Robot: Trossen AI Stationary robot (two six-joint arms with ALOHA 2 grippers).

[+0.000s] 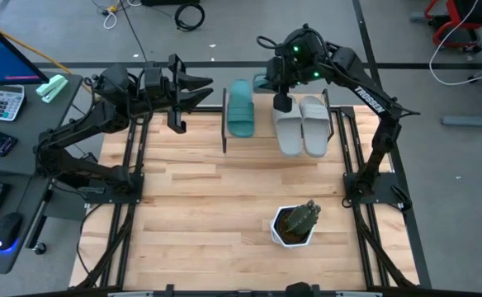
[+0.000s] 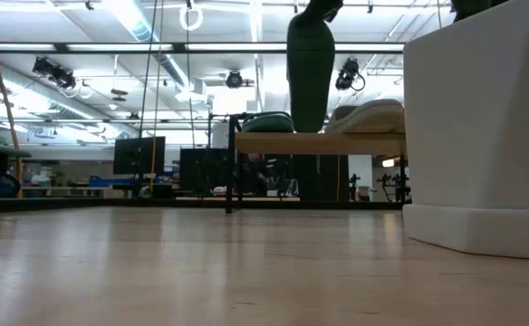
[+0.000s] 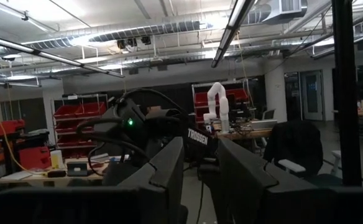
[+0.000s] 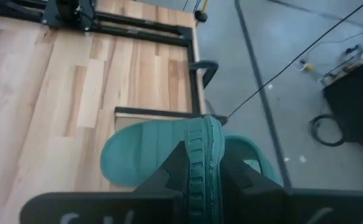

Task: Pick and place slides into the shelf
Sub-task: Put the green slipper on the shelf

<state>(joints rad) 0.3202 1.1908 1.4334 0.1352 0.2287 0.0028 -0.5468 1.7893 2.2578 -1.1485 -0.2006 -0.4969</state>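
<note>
The shelf [image 1: 278,136] stands at the far end of the big wooden table [image 1: 224,206]. Three slides lie on top of the shelf. One teal slide [image 1: 241,109] lies near one end of the shelf. Two grey slides [image 1: 302,125] lie side by side near the other end. The right gripper [image 4: 201,171] hangs just above the shelf, over the gap between the teal slide and the grey ones. Its fingers [image 4: 169,171] are pressed onto the second teal slide [image 4: 197,149], which stands on its edge between them. In the low view this slide [image 2: 310,59] hangs straight down above the shelf top and reaches down to it. The left gripper [image 1: 193,91] waits in the air well off to the side of the shelf, past the end with the teal slide. Its fingers [image 3: 163,171] are a little apart and hold nothing. A white pot with a green plant [image 1: 295,224] sits on the table, well away from the shelf.
</note>
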